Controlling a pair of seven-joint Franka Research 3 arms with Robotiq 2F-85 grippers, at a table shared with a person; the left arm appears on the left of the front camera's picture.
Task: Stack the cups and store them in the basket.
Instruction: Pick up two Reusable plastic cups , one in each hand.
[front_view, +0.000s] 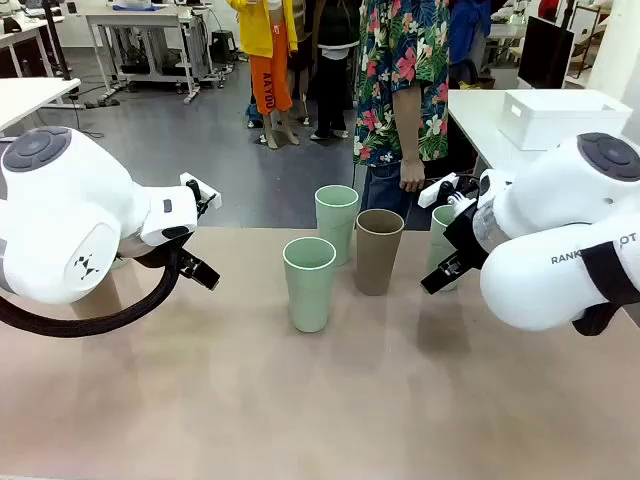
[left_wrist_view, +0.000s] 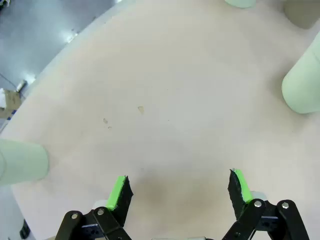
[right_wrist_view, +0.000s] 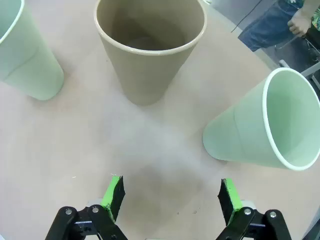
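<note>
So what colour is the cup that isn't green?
The cup is plain tan brown; the right wrist view shows it best.

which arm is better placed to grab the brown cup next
Right, likely: the right gripper, open, faces the brown cup just ahead. The left gripper, also open, faces bare tabletop, with mint cups off at the edges.

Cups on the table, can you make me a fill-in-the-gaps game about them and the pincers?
The nearest cup in the front view is coloured ____. The darkest cup is coloured ____. The left pincer and right pincer are both ____.
Missing words: green, brown, open.
</note>
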